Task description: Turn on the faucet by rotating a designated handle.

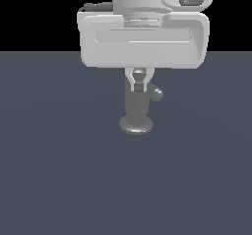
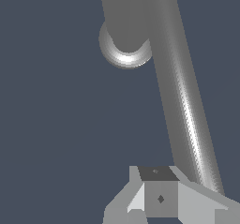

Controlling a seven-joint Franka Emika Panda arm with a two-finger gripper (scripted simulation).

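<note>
The faucet [image 1: 136, 108] is glossy grey metal, darker on its shaft and brighter where its flared foot catches light. The handle [image 2: 185, 101] is the same plain grey, with a pale streak of shine along it (wrist view). The claw [image 1: 140, 85] is light grey with small dark pads. The bench [image 1: 59, 170] is a flat, unpatterned slate blue; behind it, black.

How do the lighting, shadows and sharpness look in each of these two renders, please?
Exterior view: flat, even light; the faucet casts no visible shadow on the floor, only soft shading on its foot; black band above; edges slightly jagged. Wrist view: a bright highlight streak runs along the handle; the foot gleams; the gripper is sharp, cropped at the frame edge; no blur.
</note>
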